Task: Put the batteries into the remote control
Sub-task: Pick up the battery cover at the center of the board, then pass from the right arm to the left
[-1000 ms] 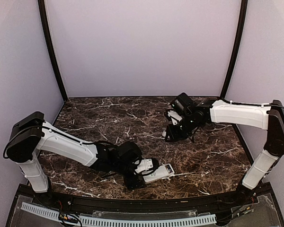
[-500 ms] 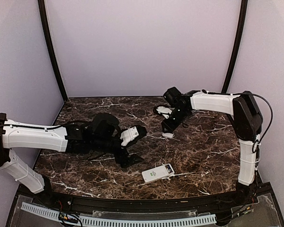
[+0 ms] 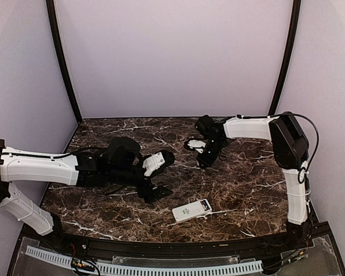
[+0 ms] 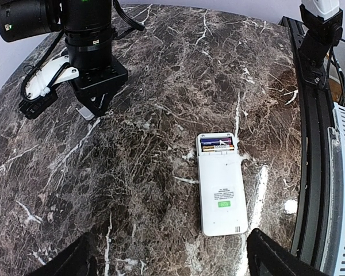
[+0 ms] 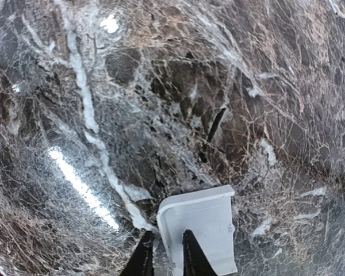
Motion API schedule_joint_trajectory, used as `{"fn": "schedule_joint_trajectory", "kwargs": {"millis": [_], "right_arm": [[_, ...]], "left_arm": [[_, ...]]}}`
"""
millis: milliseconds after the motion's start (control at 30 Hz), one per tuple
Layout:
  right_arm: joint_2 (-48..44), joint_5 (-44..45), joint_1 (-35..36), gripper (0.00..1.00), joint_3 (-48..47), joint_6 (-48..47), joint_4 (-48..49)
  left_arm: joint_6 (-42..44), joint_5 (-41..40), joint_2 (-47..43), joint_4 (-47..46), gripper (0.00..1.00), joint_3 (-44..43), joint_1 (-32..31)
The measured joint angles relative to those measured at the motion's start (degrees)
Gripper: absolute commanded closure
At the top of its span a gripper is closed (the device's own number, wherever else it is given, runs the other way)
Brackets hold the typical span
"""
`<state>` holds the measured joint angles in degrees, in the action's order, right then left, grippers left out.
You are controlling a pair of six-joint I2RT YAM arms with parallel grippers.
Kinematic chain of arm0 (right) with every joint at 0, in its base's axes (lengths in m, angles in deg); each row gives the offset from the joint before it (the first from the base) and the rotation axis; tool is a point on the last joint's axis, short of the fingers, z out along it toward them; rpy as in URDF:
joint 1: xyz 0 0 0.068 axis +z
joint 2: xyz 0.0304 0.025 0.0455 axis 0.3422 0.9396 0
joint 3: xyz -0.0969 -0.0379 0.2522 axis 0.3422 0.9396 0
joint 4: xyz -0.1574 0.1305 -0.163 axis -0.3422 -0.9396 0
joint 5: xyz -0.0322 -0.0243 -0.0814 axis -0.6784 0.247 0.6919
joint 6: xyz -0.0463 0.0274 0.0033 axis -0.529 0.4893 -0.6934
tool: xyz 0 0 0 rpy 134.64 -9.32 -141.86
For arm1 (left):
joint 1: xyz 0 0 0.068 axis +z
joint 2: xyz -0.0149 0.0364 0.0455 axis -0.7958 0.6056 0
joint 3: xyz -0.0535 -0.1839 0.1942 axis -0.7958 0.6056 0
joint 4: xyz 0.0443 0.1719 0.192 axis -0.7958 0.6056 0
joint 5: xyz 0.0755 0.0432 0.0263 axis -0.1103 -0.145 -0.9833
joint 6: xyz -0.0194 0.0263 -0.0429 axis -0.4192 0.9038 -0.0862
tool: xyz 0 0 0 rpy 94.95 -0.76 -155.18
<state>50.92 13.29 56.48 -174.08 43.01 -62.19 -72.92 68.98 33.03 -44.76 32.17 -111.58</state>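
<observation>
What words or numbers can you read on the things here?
No text here is clear enough to quote.
remote control: small grey print and a green sticker on its back, too small to read.
batteries in its open compartment: coloured print, too blurred to read.
white cover: no writing shows.

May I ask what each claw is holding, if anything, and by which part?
Right claw appears to pinch the white battery cover by its edge; left claw holds nothing.
</observation>
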Motion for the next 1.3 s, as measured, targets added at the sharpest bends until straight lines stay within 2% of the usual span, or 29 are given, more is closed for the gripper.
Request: {"fn": "schedule_joint_trajectory", "kwargs": {"millis": [167, 500, 667, 900, 1067, 1300], "right_arm": [[0.17, 0.31, 0.02, 0.99, -0.17, -0.39, -0.24], [0.02, -3.41, 0.02, 1.00, -0.44, -1.03, -1.86], [-2.71, -10.91, 0.02, 1.00, 0.13, -0.31, -3.65], [-17.09, -28.61, 0.07, 1.00, 1.03, 1.38, -4.55], [-25.99, -41.51, 1.70, 1.00, 1.40, 2.54, -4.79], [-27.50, -47.84, 9.75, 1.00, 1.44, 3.52, -9.53]], "left_arm": [[0.00, -0.31, 0.04, -0.09, 0.11, 0.07, -0.02], [0.00, -0.70, 0.00, -0.63, 0.10, 0.52, 0.24], [0.00, -0.94, -0.85, -1.14, 0.11, 1.44, 0.57], [1.84, -2.40, -3.45, -1.70, 0.14, 1.60, 0.63], [8.74, -2.12, -8.92, 0.11, 0.16, 1.53, 0.74], [24.68, 2.36, -17.03, 0.22, 0.19, 1.51, 0.79]]}}
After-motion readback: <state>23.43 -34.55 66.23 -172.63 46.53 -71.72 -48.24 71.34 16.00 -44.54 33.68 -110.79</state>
